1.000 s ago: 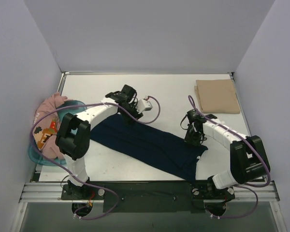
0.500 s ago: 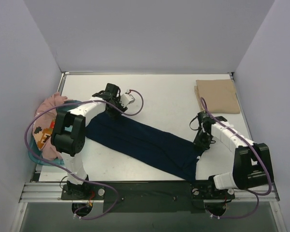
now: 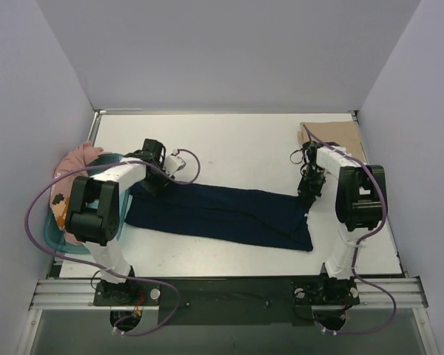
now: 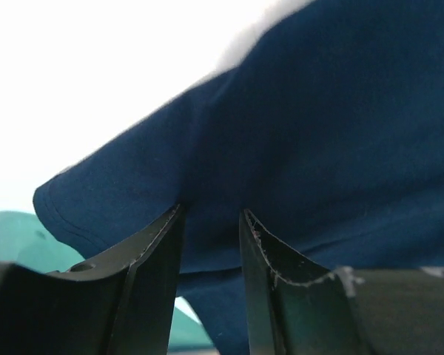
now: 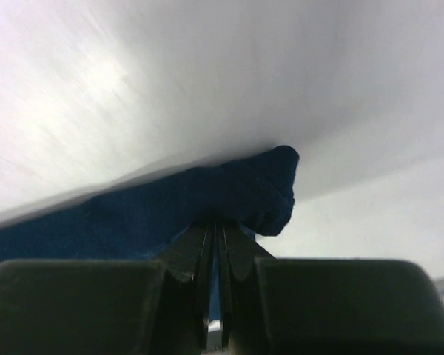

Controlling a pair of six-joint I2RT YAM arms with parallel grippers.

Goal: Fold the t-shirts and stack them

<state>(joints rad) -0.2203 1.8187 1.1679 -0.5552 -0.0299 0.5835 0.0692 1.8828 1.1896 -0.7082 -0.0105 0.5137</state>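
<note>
The navy t-shirt (image 3: 222, 214) lies stretched in a long band across the middle of the table. My left gripper (image 3: 152, 182) is part open at its left end; in the left wrist view the navy cloth (image 4: 318, 133) is bunched between the fingers (image 4: 211, 211). My right gripper (image 3: 308, 194) is shut on its right end, the jaws pinched on a rolled navy edge (image 5: 237, 192) in the right wrist view (image 5: 216, 220). The folded tan-beige t-shirt (image 3: 344, 137) lies at the back right, partly behind the right arm. The pink t-shirt (image 3: 74, 166) is heaped in the tub at the left.
The teal plastic tub (image 3: 52, 240) stands at the table's left edge, and its rim shows in the left wrist view (image 4: 15, 237). Grey walls close in the left, back and right sides. Purple cables loop around both arms.
Both grippers pulled the navy shirt from a diagonal lie to nearly straight across. The left gripper moved left toward the tub; the right gripper moved back toward the tan shirt.
</note>
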